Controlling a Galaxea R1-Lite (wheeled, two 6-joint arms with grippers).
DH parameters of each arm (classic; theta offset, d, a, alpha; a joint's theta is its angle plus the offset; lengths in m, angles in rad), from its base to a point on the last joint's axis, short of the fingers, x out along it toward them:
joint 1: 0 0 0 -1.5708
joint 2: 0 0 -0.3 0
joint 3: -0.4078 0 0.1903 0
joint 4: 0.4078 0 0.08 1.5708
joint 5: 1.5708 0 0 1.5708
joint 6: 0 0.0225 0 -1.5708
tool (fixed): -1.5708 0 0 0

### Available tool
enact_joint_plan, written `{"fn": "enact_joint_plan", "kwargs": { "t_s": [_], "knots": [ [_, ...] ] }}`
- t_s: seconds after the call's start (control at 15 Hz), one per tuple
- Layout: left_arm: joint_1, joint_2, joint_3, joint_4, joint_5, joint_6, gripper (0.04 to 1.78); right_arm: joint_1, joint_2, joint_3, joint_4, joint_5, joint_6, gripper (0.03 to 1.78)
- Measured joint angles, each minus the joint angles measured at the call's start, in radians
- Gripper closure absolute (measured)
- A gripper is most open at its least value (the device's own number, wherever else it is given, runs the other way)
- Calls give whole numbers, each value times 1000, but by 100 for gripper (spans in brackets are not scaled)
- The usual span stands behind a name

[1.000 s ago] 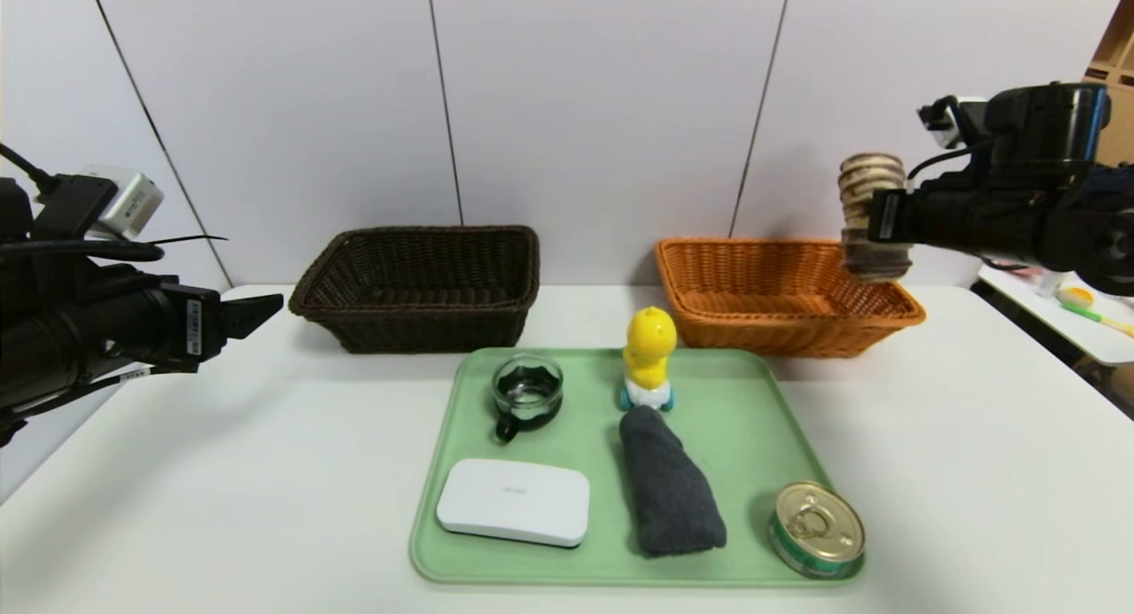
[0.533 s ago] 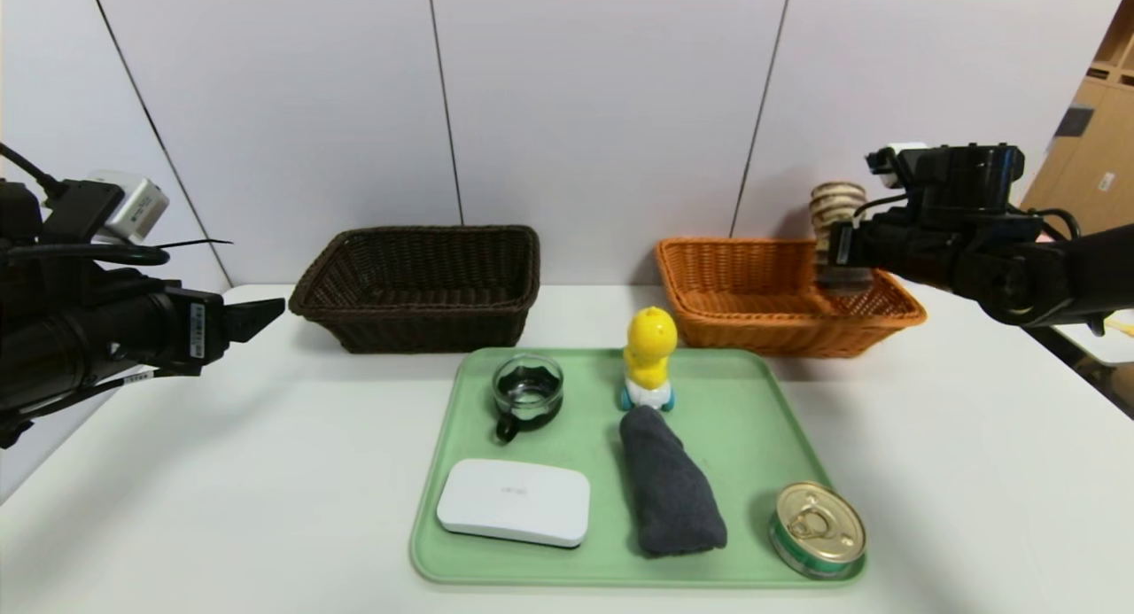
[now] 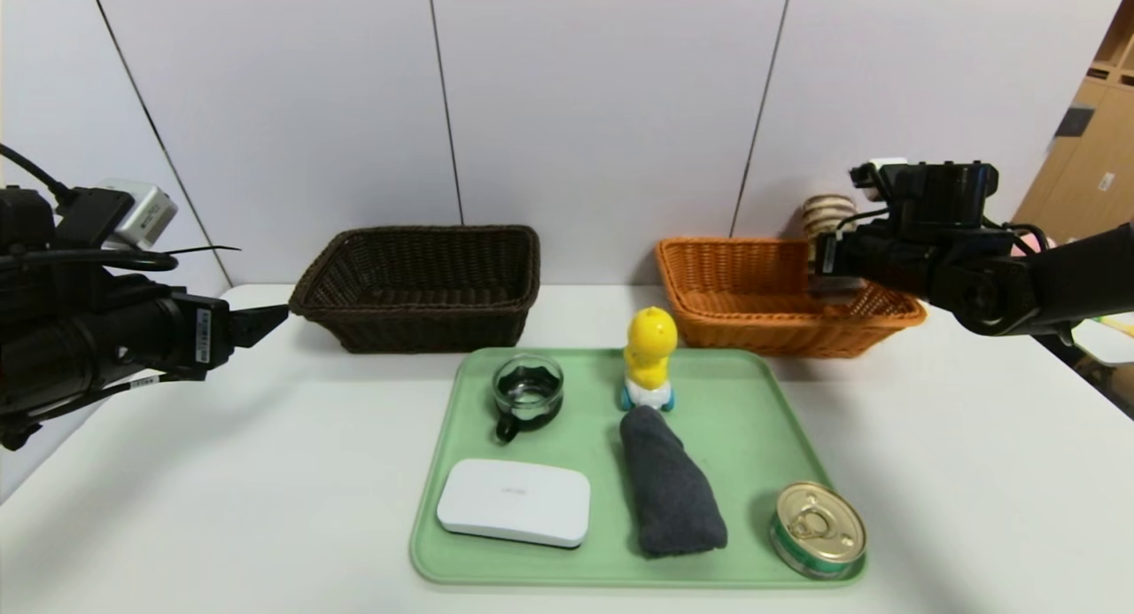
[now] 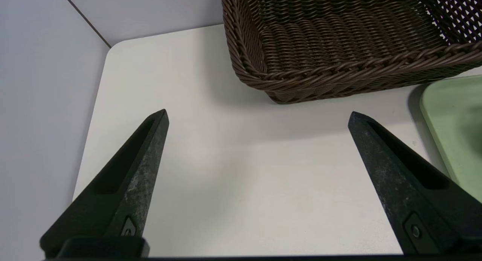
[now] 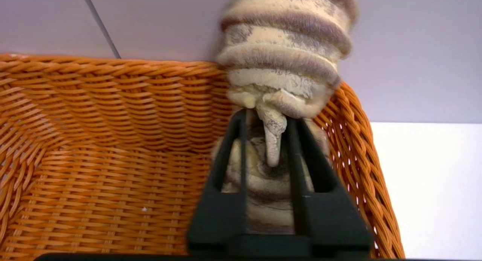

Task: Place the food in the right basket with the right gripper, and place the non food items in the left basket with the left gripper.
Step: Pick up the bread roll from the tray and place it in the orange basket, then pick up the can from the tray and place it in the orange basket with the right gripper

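Your right gripper (image 5: 265, 138) is releasing the swirled brown-and-purple bread roll (image 5: 282, 61), fingers nearly closed, upright inside the orange-tan wicker basket (image 3: 735, 277) at its right wall. Your left gripper (image 4: 258, 119) hovers wide open and empty near the dark brown wicker basket (image 3: 416, 286). On the green tray (image 3: 753, 419), the gold-lidded tin (image 3: 816, 527) sits at the near right corner, with four non-food items left.

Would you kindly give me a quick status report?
Right gripper releasing bread roll inside orange basket. Left gripper open beside dark basket. Nothing obstructing.

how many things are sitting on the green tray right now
5: cup back left, duck back middle, white box front left, grey cloth front middle, tin front right corner.
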Motion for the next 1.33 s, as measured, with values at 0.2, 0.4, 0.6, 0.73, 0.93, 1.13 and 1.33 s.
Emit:
{"fn": "enact_joint_plan", "kwargs": {
  "t_s": [0.2,0.4,0.6,0.73,0.93,1.13,1.33],
  "knots": [
    [0,5,0,0,0,-2,13,0,3,2,-6,0,-1,97],
    [0,7,0,0,0,-2,13,5,-7,10,-3,0,-1,69],
    [0,7,0,0,0,-3,13,24,-61,25,19,3,1,50],
    [0,7,1,0,0,-3,13,45,-117,29,87,3,3,41],
    [0,5,10,0,0,-3,13,79,-222,36,219,4,10,32],
    [0,3,20,-9,0,-5,13,123,-352,53,357,5,21,24],
    [0,3,47,-64,0,-3,13,217,-491,58,599,10,102,20]
  ]
}}
